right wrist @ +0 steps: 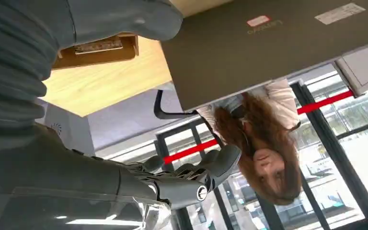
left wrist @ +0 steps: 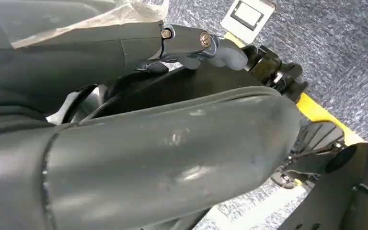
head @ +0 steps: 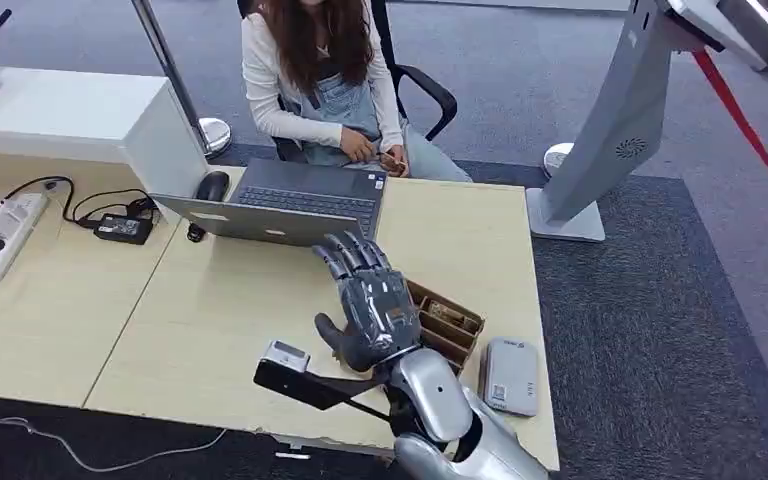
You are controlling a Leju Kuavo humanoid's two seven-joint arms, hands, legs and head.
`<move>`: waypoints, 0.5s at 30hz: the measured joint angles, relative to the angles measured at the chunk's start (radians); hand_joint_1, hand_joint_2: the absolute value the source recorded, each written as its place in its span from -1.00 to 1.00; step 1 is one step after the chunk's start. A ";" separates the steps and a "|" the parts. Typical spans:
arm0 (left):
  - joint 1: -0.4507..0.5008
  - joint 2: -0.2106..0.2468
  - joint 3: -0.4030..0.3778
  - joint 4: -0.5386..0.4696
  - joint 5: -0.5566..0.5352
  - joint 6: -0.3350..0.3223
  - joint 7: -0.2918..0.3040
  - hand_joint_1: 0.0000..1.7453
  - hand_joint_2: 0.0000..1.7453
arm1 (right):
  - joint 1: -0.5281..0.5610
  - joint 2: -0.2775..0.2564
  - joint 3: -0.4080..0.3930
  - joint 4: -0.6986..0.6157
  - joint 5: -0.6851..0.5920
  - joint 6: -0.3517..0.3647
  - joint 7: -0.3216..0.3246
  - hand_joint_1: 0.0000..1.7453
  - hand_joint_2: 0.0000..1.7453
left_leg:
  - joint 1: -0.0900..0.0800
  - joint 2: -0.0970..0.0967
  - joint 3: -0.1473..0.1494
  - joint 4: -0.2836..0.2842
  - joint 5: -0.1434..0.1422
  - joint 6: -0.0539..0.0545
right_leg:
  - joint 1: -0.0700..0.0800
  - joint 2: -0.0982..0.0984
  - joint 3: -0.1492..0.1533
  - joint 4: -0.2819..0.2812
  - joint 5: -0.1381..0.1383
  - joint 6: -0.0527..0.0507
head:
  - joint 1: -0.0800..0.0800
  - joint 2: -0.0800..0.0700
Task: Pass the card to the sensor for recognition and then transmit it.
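Observation:
My right hand (head: 370, 300) hovers over the light wooden table (head: 220, 310), fingers spread and pointing toward the laptop, with nothing in it. Just to its right lies a small wooden box (head: 447, 325) holding cards (head: 446, 313). The box (right wrist: 96, 48) also appears in the right wrist view behind the thumb, and the fingers (right wrist: 196, 177) there are apart and hold nothing. A flat grey card sensor (head: 511, 375) lies near the table's front right corner. My left hand (left wrist: 139, 143) hangs beside the body over the carpet, one finger (left wrist: 191, 40) stretched straight, nothing held.
An open laptop (head: 290, 205) stands at the table's far edge, with a person (head: 320, 80) seated behind it. A power strip (head: 5, 235) and cables lie on the left table. A grey kiosk stand (head: 610, 130) rises on the carpet to the right.

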 joint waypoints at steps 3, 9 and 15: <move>-0.002 0.000 -0.015 0.000 -0.014 -0.011 0.006 -1.00 -1.00 | -0.014 0.013 0.008 0.043 -0.002 -0.002 0.001 -0.52 1.00 | 0.000 0.000 0.000 0.000 0.000 0.000 | 0.000 0.000 0.000 0.000 0.000 0.000 | 0.000 0.000; -0.007 0.001 -0.042 0.000 -0.039 -0.028 0.019 -1.00 -1.00 | -0.040 0.041 0.016 0.145 -0.013 -0.009 0.001 -0.52 1.00 | 0.000 0.000 0.000 0.000 0.000 0.000 | 0.000 0.000 0.000 0.000 0.000 0.000 | 0.000 0.000; -0.012 0.002 -0.072 0.000 -0.071 -0.041 0.030 -1.00 -1.00 | -0.057 0.061 0.023 0.232 -0.017 -0.023 -0.003 -0.50 1.00 | 0.000 0.000 0.000 0.000 0.000 0.000 | 0.000 0.000 0.000 0.000 0.000 0.000 | 0.000 0.000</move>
